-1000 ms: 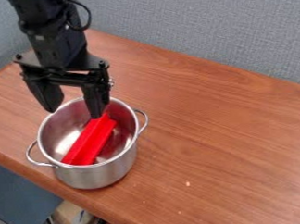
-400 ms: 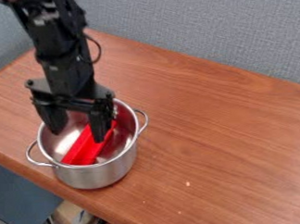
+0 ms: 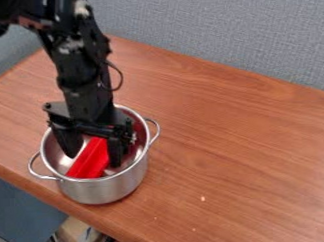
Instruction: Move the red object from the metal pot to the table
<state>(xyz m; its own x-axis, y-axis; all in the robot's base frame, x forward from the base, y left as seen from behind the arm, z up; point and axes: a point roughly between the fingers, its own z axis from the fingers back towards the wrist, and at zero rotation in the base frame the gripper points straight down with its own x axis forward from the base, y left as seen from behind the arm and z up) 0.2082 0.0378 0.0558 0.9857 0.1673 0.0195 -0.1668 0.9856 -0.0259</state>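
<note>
Sitting inside the metal pot [image 3: 88,161], the red object [image 3: 88,160] leans at a slant: lower end near the front-left of the floor, upper end hidden behind the gripper fingers. Gripper [image 3: 94,142] points straight down with its tips below the rim, jaws spread wide, one finger on each side of the red piece's upper half. No pinch yet as far as the view shows; can't tell whether either finger touches the piece or the pot wall. Pot stands upright near the table's [image 3: 232,121] front-left corner, right loop handle visible at the rim, left one just visible at the front-left. Wood surface to the right of the pot is bare, good drop zone. Progress, my read: approach is done, nothing else. Left to do: close on the red piece, lift it clear of the rim, carry it sideways, set it on the wood, release. Risk: the piece is about as long as the pot is wide, so it could snag the rim or drag the pot on the way up.
</note>
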